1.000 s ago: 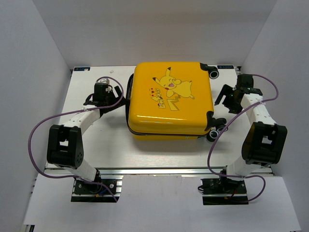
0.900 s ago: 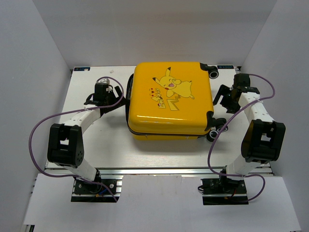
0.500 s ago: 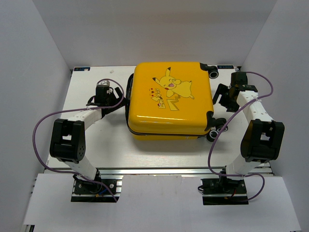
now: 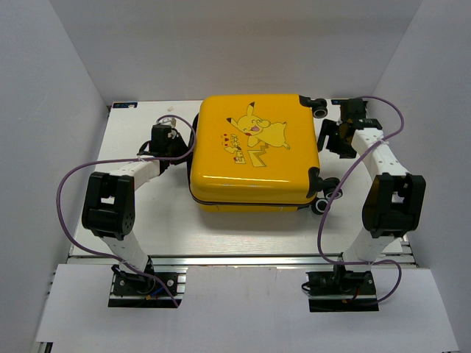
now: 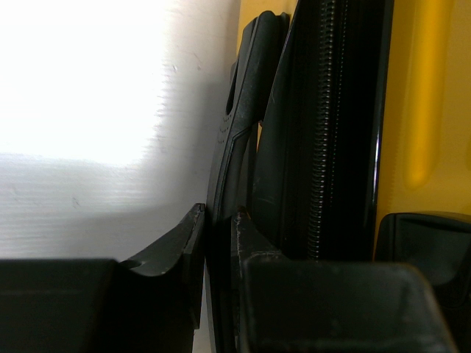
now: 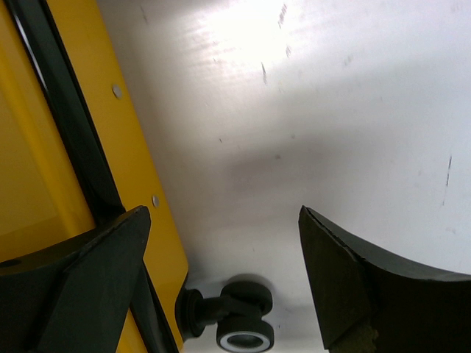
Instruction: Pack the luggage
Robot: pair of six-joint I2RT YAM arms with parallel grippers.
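Observation:
The yellow luggage (image 4: 254,151) with the Pikachu cartoon lies flat and closed on the white table, slightly turned. My left gripper (image 4: 182,144) is at its left side. In the left wrist view the left gripper (image 5: 215,215) is shut on the luggage's black side handle (image 5: 246,95), beside the black zipper (image 5: 324,110). My right gripper (image 4: 329,137) is at the luggage's right edge near the back. In the right wrist view the right gripper (image 6: 223,213) stands open over bare table, one finger against the yellow shell (image 6: 132,169), with a black wheel (image 6: 243,327) below.
White walls close in the table (image 4: 147,213) on the left, right and back. Purple cables (image 4: 70,191) loop beside both arms. Small black wheels (image 4: 321,204) stick out from the luggage's right corners. The table's front edge is a metal rail (image 4: 243,259).
The left gripper has shut on the luggage's side handle. The luggage has shifted a little to the left and turned. The right gripper has moved toward the back, along the luggage's right edge.

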